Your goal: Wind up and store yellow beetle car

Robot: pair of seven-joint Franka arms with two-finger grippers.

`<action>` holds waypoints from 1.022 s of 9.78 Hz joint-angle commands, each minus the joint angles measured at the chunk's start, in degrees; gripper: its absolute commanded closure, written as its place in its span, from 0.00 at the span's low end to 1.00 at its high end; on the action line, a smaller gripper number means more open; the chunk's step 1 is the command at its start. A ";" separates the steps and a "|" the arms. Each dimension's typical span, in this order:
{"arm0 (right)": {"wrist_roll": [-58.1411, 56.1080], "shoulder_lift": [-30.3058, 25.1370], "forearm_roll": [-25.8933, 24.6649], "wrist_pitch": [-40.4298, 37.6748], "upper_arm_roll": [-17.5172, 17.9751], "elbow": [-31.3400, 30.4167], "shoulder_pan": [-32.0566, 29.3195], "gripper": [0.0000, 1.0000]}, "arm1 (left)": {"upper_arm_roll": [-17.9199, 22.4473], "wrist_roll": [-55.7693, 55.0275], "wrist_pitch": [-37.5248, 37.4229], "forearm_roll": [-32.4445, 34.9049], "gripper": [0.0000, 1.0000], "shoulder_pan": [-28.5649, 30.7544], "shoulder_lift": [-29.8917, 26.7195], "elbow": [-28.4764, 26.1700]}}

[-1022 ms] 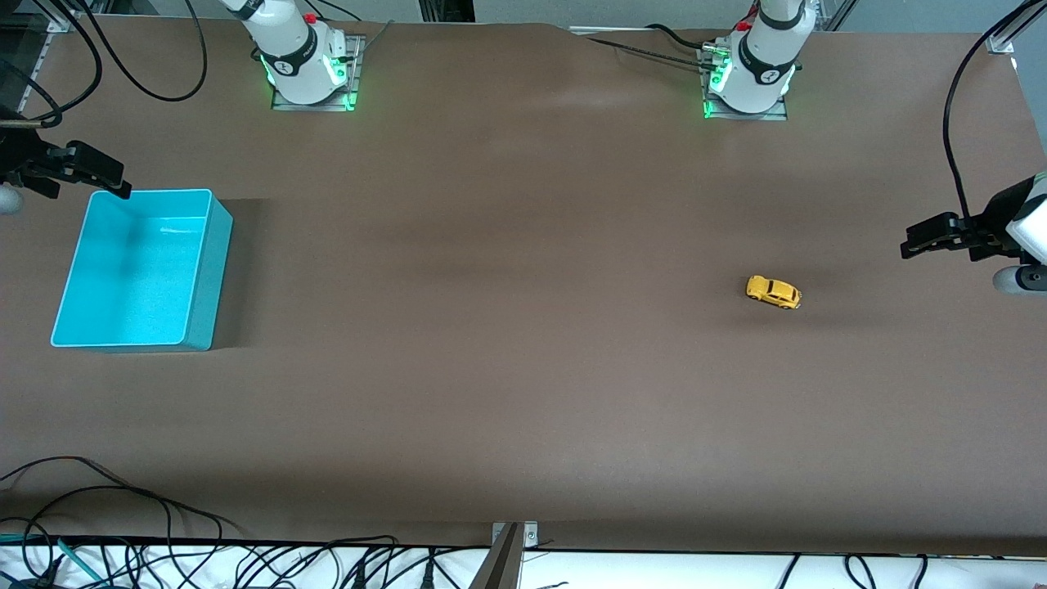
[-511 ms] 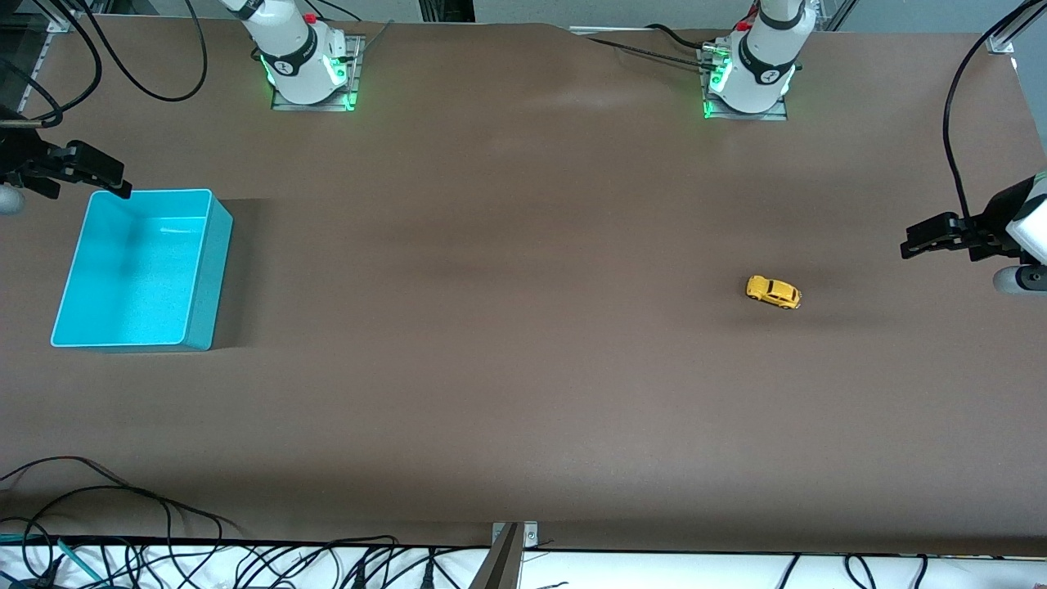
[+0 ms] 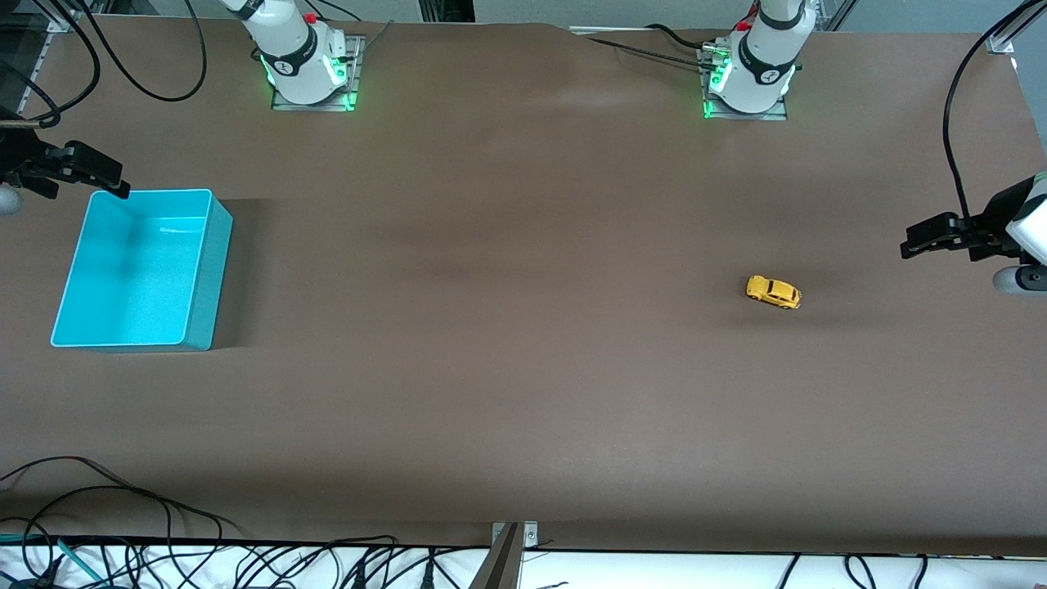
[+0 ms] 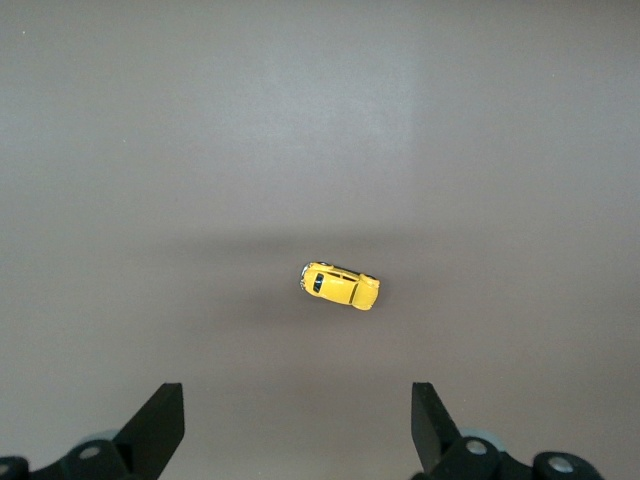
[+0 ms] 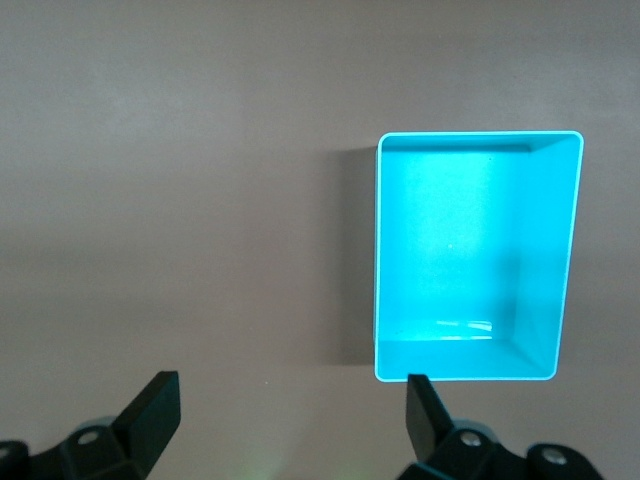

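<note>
Both end effectors hang wide open and empty — the left end effector [image 3: 909,243] near the yellow beetle car [image 3: 773,292] sitting free on the table [image 3: 523,368], likely its picker, the right end effector [image 3: 119,186] waiting over the turquoise bin [image 3: 208,270], well apart.

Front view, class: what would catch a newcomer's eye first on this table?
The tiny yellow beetle car stands alone on the brown table toward the left arm's end, with the open left claw hanging nearby. At the right arm's end sits a bright turquoise bin, nothing in it, the open right claw over its corner.
</note>
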 commanded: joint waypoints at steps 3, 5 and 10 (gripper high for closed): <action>-1.29 -0.48 1.22 -0.21 -0.10 -0.45 -0.38 0.00 | 0.60 0.48 -0.71 -0.58 0.00 -0.66 0.28 0.01; -1.29 -0.48 1.22 -0.39 -0.10 -0.45 -0.38 0.00 | 0.60 -3.71 -0.71 -0.93 0.00 -1.10 1.15 -0.17; -1.29 -0.48 1.22 -0.30 -0.01 -0.45 -0.29 0.00 | 0.25 -34.78 -0.10 -1.20 0.00 -1.89 7.11 -0.70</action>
